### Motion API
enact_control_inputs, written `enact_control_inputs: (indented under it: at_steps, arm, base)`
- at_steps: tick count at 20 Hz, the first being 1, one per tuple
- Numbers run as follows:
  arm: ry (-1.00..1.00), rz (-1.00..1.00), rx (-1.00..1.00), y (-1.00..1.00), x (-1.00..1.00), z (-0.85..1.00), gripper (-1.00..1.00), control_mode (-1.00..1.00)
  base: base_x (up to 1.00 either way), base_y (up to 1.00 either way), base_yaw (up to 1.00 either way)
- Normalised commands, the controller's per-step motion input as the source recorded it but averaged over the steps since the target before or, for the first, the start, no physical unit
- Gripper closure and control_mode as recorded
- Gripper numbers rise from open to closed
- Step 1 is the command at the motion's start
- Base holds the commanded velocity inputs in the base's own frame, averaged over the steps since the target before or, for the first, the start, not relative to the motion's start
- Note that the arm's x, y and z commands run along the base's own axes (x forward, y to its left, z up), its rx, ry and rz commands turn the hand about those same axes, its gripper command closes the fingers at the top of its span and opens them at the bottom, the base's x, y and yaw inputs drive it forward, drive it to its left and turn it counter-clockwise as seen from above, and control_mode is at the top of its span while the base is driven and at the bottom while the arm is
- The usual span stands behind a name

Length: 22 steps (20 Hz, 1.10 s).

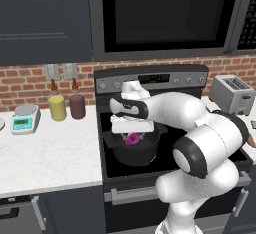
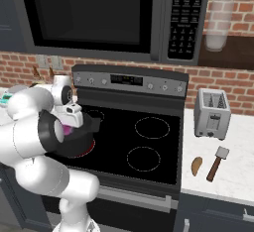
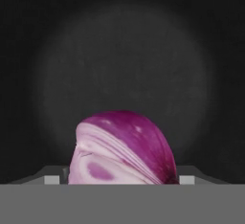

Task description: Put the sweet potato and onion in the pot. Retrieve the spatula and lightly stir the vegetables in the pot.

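The pink-purple onion [image 1: 132,138] [image 3: 124,151] sits between my finger tips, just above the dark pot [image 1: 136,157] [image 2: 75,147] on the stove's front left burner. My gripper [image 1: 132,132] [image 3: 122,179] points straight down into the pot and is shut on the onion. In the hand view the pot's bare dark floor [image 3: 124,60] lies below the bulb. The orange-brown sweet potato [image 2: 196,165] lies on the white counter right of the stove. Beside it rests the spatula [image 2: 217,162], with its brown handle and grey blade.
A toaster [image 2: 212,113] [image 1: 232,94] stands at the back of the right counter. On the left counter are a kitchen scale [image 1: 25,118], a yellow canister [image 1: 57,107] and a maroon one [image 1: 77,105]. A microwave [image 2: 99,13] hangs over the stove.
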Motion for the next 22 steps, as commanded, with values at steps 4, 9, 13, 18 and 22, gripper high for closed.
enact_control_inputs:
  at_steps: [4,9,13,18,22]
  arm:
    - [0.00,0.00,0.01,0.00,0.06,-0.33,1.00,-1.00]
    - [-0.02,0.00,0.03,0.00,0.01,-0.20,1.00,-1.00]
    - [-0.08,0.00,0.03,0.00,0.02,-0.04,-1.00,-1.00]
    - [-0.01,0.00,0.01,-0.01,0.00,0.00,-1.00,-1.00]
    - [0.02,0.00,0.00,-0.10,0.03,0.00,-1.00,-1.00]
  base:
    - [0.00,0.00,0.00]
    - [0.00,0.00,0.00]
    - [0.00,0.00,0.00]
    - [0.00,0.00,0.00]
    - [0.00,0.00,0.00]
